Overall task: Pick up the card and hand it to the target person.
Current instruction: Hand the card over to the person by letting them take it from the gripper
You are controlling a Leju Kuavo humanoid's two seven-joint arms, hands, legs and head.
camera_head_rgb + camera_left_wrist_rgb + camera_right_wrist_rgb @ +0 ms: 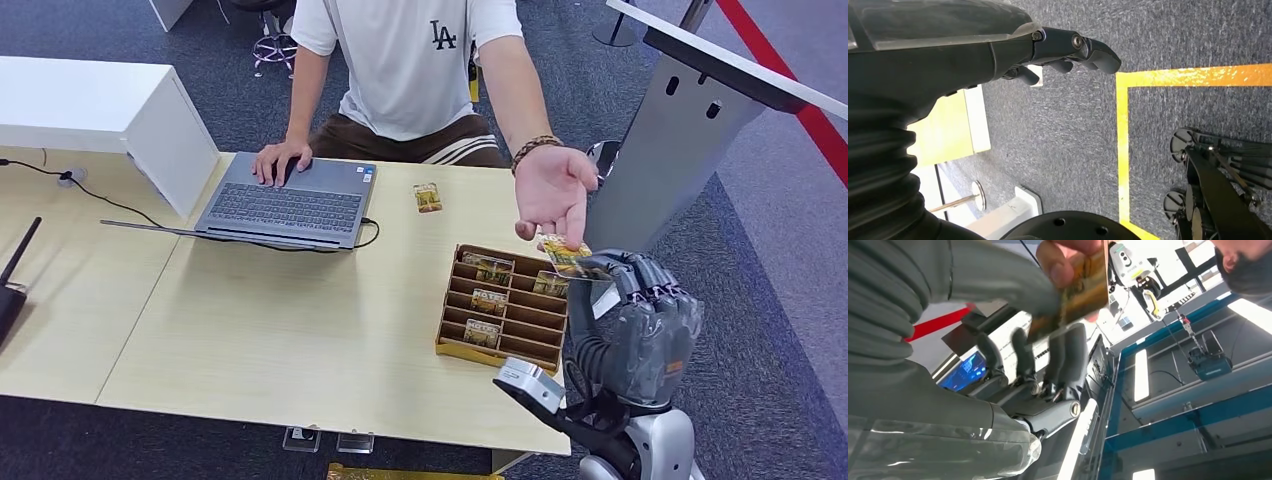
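My right hand (pixel 650 320) is raised beyond the table's right front corner and pinches a yellow-brown card (pixel 567 257) at its top. A seated person in a white shirt reaches an open palm (pixel 553 188) over it, with fingertips on the card. The right wrist view has the card (pixel 1080 290) between my thumb and dark fingers (pixel 1068 355), and the person's fingertips (pixel 1058 265) press on its other end. My left hand (pixel 1068 50) hangs over the grey carpet with its fingers loosely apart and nothing in it.
A wooden slotted box (pixel 505 305) with several more cards stands on the light table (pixel 280 320) just left of my right hand. A loose card (pixel 428 197) lies behind it. An open laptop (pixel 290 205) sits under the person's other hand. A grey stand (pixel 680 150) rises at the right.
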